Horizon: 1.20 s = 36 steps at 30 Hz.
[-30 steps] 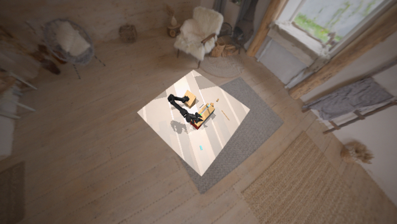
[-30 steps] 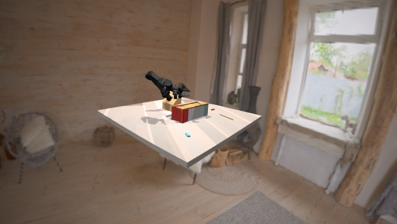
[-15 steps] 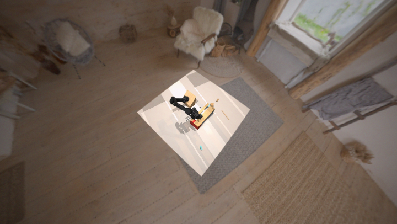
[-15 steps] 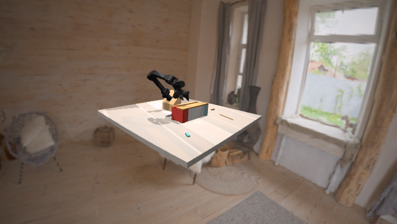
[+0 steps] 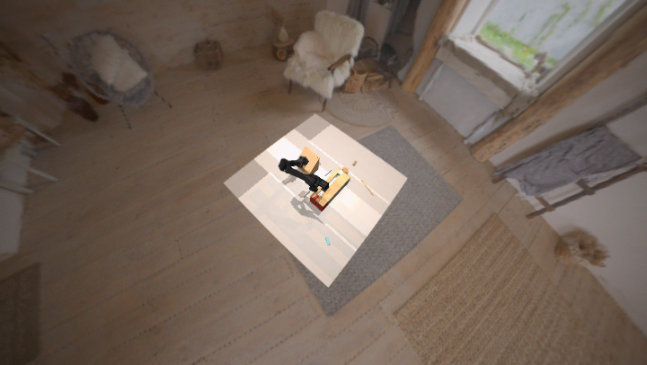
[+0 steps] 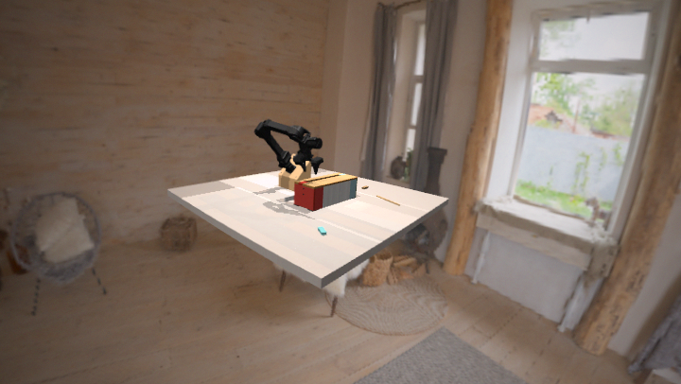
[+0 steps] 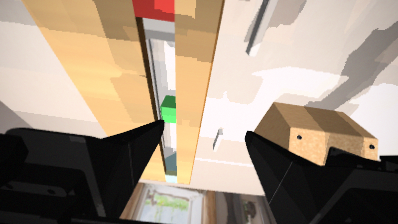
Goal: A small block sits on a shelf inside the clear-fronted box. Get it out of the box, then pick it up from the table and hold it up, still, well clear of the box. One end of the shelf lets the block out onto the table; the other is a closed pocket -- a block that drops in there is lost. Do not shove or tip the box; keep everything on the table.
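Observation:
The box (image 5: 337, 187) (image 6: 337, 193) (image 7: 196, 70) stands on the table, with a wooden top split by a long slot. One end is red (image 6: 308, 196) (image 7: 155, 7); the other is teal (image 7: 171, 161). The small green block (image 7: 169, 110) shows through the slot in the wrist view, inside the box between the two ends, partly hidden by the top. My gripper (image 6: 315, 171) (image 7: 205, 129) is open and empty, pointing down above the box's slotted side. In the wrist view its left fingertip overlaps the slot just below the block.
A large tan block (image 5: 309, 158) (image 6: 288, 180) (image 7: 307, 135) stands by the arm's base. A cyan piece (image 5: 327, 241) (image 6: 322, 231), a thin wooden stick (image 5: 367, 187) (image 6: 387, 200) and a small brown piece (image 5: 354, 163) (image 6: 364, 186) lie on the table (image 5: 289, 235) (image 6: 248, 214).

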Available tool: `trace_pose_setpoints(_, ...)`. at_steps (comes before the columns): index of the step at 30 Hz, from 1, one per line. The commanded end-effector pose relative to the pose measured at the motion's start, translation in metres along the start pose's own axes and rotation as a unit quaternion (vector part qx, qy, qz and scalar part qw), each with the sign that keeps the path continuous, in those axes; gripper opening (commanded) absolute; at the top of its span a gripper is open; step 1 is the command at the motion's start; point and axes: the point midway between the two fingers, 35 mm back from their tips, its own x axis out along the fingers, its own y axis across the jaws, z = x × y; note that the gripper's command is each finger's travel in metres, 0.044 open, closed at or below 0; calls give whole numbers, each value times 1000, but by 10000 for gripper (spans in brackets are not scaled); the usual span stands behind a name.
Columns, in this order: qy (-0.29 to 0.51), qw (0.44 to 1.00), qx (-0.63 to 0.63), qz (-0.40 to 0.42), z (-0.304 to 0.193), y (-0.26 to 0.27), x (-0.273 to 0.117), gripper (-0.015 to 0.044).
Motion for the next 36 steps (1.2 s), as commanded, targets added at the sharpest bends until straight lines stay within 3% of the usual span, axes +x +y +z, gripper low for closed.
trace_pose_setpoints(1,-3,1000,0,-2,2,0,4,400)
trace_pose_setpoints(36,-4,1000,0,-2,17,1,59,400)
